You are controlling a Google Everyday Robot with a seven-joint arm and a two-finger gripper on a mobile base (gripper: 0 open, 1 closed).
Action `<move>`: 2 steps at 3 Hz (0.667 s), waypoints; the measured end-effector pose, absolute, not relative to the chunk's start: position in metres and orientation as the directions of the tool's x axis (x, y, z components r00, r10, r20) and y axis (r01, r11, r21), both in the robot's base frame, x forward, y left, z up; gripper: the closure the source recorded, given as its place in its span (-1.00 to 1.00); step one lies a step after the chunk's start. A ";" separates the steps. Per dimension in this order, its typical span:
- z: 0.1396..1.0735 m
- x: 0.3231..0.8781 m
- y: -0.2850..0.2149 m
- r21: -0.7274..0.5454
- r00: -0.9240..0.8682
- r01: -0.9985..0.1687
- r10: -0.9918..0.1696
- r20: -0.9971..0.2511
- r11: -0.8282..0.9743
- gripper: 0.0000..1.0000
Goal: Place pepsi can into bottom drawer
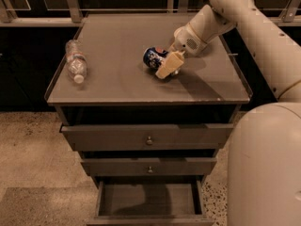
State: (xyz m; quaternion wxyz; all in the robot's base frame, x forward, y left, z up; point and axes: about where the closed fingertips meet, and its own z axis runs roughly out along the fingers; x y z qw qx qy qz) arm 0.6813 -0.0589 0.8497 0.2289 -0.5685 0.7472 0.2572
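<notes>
The pepsi can, dark blue with white and red marks, is tilted just over the middle of the cabinet top. My gripper reaches in from the right and is shut on the can; one beige finger shows in front of it, the other is hidden behind the can. The bottom drawer is pulled open at the foot of the cabinet, with a bare flat floor partly in shadow.
A clear plastic water bottle lies on its side at the left of the top. The two upper drawers, with small knobs, stand slightly out. My white arm and body fill the right side. A railing runs behind the cabinet.
</notes>
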 end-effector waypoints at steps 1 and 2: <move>0.877 0.626 -0.090 0.236 -0.342 -0.940 -0.666 -0.664 0.247 1.00; 0.880 0.569 -0.107 0.347 -0.436 -0.900 -0.563 -0.702 0.264 1.00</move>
